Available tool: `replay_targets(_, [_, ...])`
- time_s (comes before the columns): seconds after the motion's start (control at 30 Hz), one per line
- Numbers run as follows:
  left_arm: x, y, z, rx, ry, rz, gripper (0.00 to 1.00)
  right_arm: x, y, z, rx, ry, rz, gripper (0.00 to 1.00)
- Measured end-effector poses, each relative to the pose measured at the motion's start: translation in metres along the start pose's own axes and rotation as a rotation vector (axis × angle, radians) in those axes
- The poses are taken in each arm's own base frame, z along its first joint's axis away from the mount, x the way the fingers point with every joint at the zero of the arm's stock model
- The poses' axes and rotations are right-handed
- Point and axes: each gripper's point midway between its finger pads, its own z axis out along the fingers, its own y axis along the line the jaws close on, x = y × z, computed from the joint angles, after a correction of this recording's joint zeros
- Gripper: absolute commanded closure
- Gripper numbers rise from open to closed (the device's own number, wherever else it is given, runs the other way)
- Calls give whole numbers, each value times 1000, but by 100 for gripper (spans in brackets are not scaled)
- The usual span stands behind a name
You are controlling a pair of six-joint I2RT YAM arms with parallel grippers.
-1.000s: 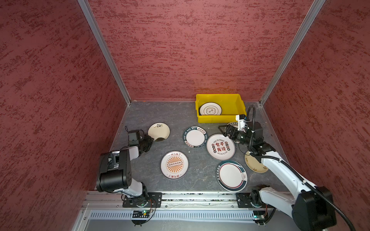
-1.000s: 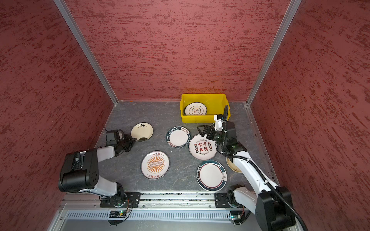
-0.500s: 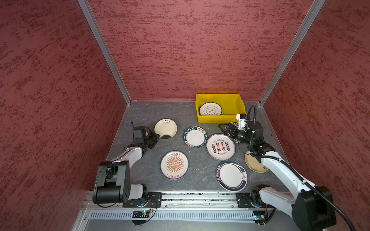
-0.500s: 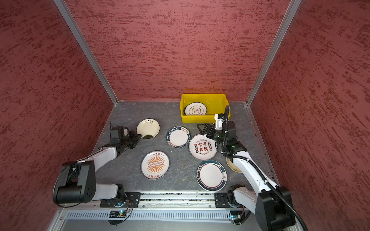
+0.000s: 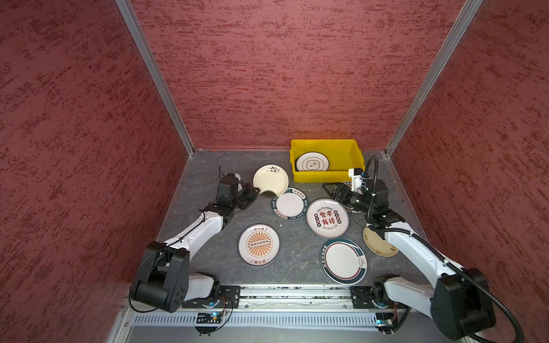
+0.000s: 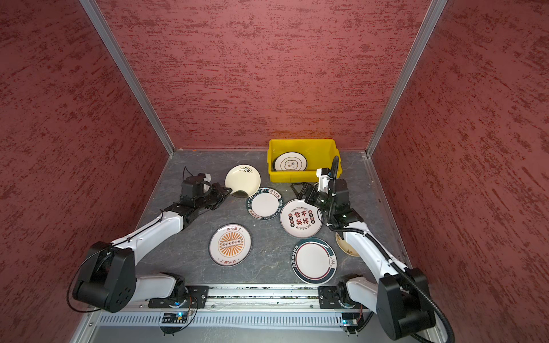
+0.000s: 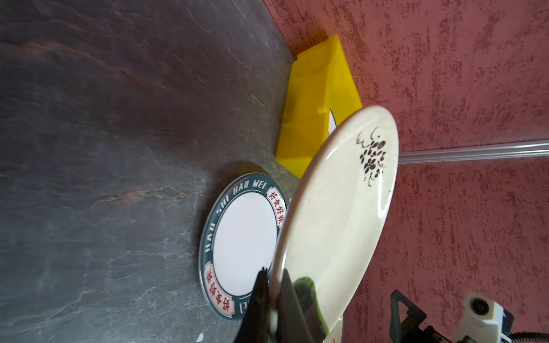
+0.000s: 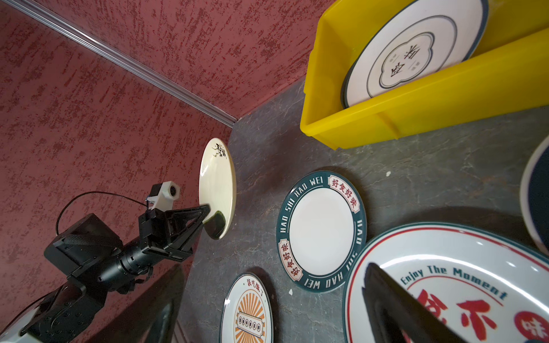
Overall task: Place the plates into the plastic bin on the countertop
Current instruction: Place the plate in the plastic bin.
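Our left gripper (image 5: 255,192) is clamped on the near rim of the cream plate (image 5: 271,179). The plate is tilted and clear of the countertop (image 5: 208,166), with a dark floral sprig at its far edge.

We judge this to be the carry step. The plastic bin (image 5: 323,177) stands ahead of this hand, off toward the other arm, with one white plate (image 5: 312,162) leaning inside. The next move calls for setting the held plate down outside the bin and releasing it.

Just beside the hand lies a teal-rimmed plate (image 5: 289,204) reading "HAO SHI HAO WEI". Beyond it, our right gripper (image 5: 332,193), jaws apart and empty, hovers over the edge of the red-lettered plate (image 5: 327,218), marked "Enjoy The Moment". Behind the left hand, toward our base, lies the sunburst plate (image 5: 258,245); we cannot read its characters surely.
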Motion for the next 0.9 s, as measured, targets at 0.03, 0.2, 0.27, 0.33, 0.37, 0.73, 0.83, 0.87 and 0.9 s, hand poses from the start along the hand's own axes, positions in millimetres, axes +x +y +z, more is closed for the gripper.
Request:
replay_targets(0.03, [3, -5, 2, 8, 9, 6, 100, 1, -1, 1, -1, 4, 5, 11])
replay_targets(0.2, [25, -23, 21, 25, 72, 40, 100, 4, -3, 6, -13, 26, 25, 24])
replay_targets(0.27, [34, -28, 26, 30, 95, 51, 100, 5, -2, 7, -19, 30, 28, 27])
replay_targets(0.33, [43, -32, 30, 39, 113, 60, 100, 5, -3, 9, -20, 33, 32, 29])
replay_targets(0.37, [48, -34, 32, 43, 124, 65, 100, 5, -4, 9, -20, 34, 33, 30])
replay_targets(0.73, [80, -52, 42, 92, 180, 111, 100, 9, -14, 26, -21, 73, 61, 47])
replay_targets(0.83, [79, -55, 49, 91, 185, 112, 100, 7, -13, 30, -27, 82, 59, 50])
replay_targets(0.87, [79, -58, 51, 95, 186, 113, 100, 7, -13, 31, -29, 84, 58, 51])
replay_targets(0.9, [79, -60, 54, 98, 187, 115, 100, 7, -13, 31, -32, 86, 56, 52])
